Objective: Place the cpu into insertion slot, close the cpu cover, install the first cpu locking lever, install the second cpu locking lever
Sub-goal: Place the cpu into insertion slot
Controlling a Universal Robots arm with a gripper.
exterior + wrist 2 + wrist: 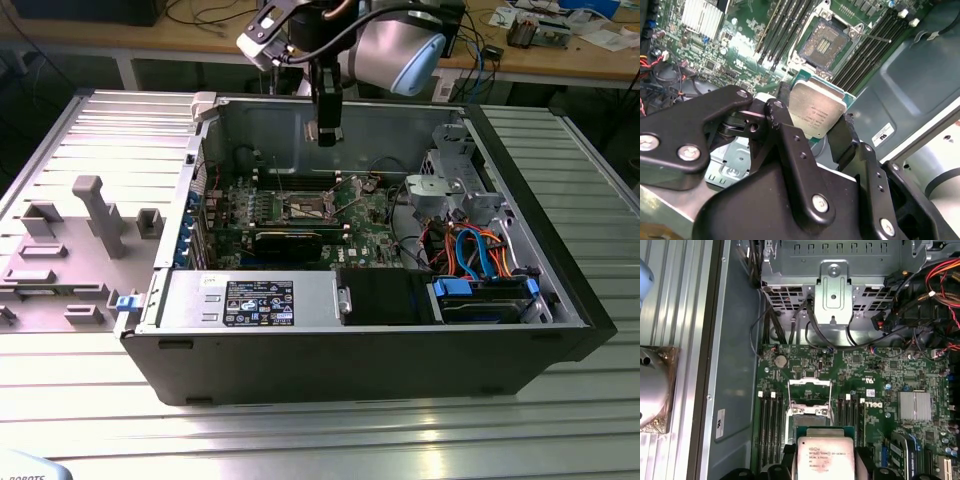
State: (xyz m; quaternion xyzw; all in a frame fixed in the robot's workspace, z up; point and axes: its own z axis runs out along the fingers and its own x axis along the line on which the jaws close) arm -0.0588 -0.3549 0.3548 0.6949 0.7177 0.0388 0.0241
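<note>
One cpu (816,107) is clamped by its edges in the gripper (814,116) and held above the motherboard (875,375) inside the open computer case (400,360). One insertion slot (822,42) is seen uncovered on the board below, flanked by two banks of memory slots (865,50). A drive cage (450,185) and bundled cables (480,250) are crowded toward the exterior view's right.

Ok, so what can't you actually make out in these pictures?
- Flat square silver-topped cpu: underside faces away in both wrist views; the black claw covers two edges; the first wrist view's edge cuts it off.
- Dark square insertion slot: contacts too small in the exterior view.
</note>
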